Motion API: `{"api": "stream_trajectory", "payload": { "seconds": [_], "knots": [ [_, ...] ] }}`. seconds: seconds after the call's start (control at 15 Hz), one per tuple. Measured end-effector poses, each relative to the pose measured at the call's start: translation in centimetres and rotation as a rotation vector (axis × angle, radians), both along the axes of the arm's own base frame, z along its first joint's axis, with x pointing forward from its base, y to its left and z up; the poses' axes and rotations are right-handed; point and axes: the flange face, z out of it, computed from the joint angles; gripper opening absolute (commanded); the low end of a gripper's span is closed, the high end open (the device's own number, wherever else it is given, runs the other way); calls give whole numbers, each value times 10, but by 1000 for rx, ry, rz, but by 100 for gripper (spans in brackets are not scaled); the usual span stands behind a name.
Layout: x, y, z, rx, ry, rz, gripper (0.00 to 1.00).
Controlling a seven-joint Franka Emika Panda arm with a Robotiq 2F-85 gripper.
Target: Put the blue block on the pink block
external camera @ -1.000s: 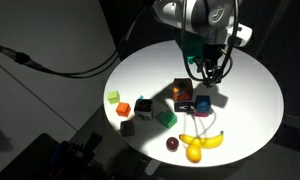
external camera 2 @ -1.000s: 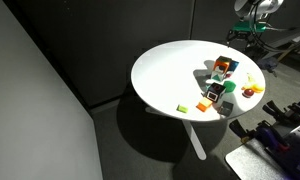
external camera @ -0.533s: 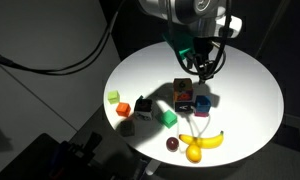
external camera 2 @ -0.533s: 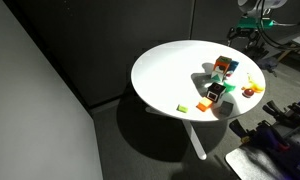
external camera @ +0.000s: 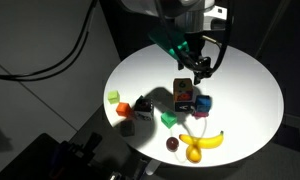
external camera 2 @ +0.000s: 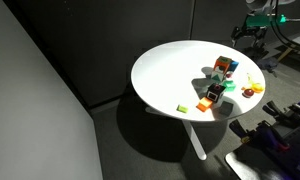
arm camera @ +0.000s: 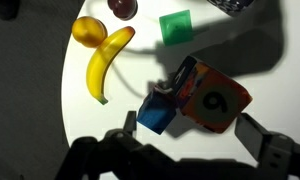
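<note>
One blue block [arm camera: 155, 113] rests against the orange numbered block [arm camera: 212, 100]. The wrist view shows a sliver of the black block [arm camera: 169, 91] at its edge. Being a cube, it has no long axis, and it sits skewed to the numbered block. The gripper [external camera: 201, 70] hangs above, jaws spread and empty. A banana [arm camera: 105, 62] lies near on the round white table [external camera: 245, 85]. The room is dark.

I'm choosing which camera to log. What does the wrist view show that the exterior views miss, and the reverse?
Only the wrist view: the numeral on the tall block up close. Only an exterior view: the arm, the orange block and the whole table. Both: the blue block, banana and green cube.
</note>
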Motion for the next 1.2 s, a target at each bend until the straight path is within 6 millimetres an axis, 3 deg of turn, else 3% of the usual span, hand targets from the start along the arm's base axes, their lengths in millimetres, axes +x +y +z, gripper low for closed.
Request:
{"api": "stream_trajectory", "payload": {
  "seconds": [0.8,1.2],
  "knots": [
    [-39,17,39,-29,10,182,100],
    [-57,27,68,-1,39,230,100]
  ]
}}
